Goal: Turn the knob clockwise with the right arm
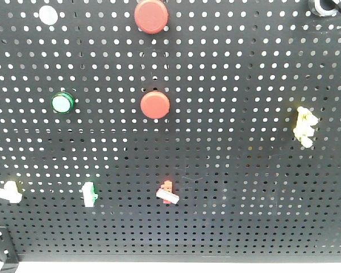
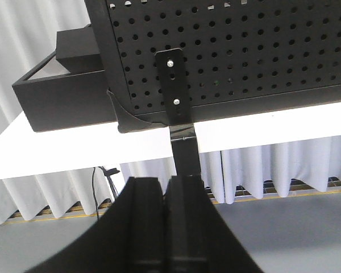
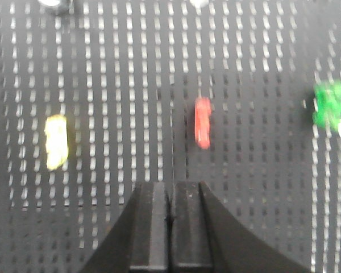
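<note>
My front view is bright, even and sharp. The holes of the pegboard show white, and the white cap at top left is washed out. On the left wrist view the bench top is blown to flat white, while the left pincer is a near-black shape with little detail. The right wrist view is smeared: holes stretch into vertical dashes, the yellow piece, red piece and green piece have fuzzy edges, and the right pincer looks soft.
</note>
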{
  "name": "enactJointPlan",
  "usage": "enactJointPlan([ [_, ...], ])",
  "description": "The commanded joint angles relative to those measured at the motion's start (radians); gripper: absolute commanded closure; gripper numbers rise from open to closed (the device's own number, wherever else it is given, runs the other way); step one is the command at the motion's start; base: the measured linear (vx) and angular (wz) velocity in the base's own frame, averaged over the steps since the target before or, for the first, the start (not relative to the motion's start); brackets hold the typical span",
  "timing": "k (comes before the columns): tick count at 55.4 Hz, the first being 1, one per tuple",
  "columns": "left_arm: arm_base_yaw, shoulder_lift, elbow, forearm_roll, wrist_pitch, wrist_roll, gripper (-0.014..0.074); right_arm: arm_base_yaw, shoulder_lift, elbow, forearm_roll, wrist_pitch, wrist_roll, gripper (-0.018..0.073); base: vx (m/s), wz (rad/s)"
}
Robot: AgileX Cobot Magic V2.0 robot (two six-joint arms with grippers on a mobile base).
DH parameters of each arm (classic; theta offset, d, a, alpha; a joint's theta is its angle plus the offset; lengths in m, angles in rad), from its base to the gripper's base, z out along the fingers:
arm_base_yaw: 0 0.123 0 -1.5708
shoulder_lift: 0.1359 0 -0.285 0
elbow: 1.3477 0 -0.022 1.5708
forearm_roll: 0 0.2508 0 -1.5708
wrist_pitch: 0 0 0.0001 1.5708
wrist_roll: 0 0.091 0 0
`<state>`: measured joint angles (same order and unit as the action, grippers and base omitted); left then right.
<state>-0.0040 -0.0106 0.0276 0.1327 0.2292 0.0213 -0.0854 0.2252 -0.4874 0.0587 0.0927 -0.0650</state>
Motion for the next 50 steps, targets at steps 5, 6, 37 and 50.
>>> enactJointPlan([
  [5,-0.002,-0.016,0.027,-0.008,-0.078,-0.001,0.0603,-0.006,0.106,-0.077,-0.008,-0.054,-0.01,0.0435,0.0,0.0],
  [6,-0.002,-0.016,0.027,-0.008,-0.078,-0.001,0.0603,-0.006,0.111,-0.077,-0.008,-0.054,-0.01,0.0423,0.0,0.0],
  [37,-0.002,-0.016,0.027,-0.008,-0.078,-0.001,0.0603,-0.006,0.245,-0.129,-0.164,-0.213,-0.069,0.0184,0.0,0.0],
  [50,-0.002,-0.016,0.027,-0.008,-0.078,-0.001,0.0603,-0.006,0.442,-0.357,-0.403,-0.213,-0.057,0.0184,0.0,0.0],
])
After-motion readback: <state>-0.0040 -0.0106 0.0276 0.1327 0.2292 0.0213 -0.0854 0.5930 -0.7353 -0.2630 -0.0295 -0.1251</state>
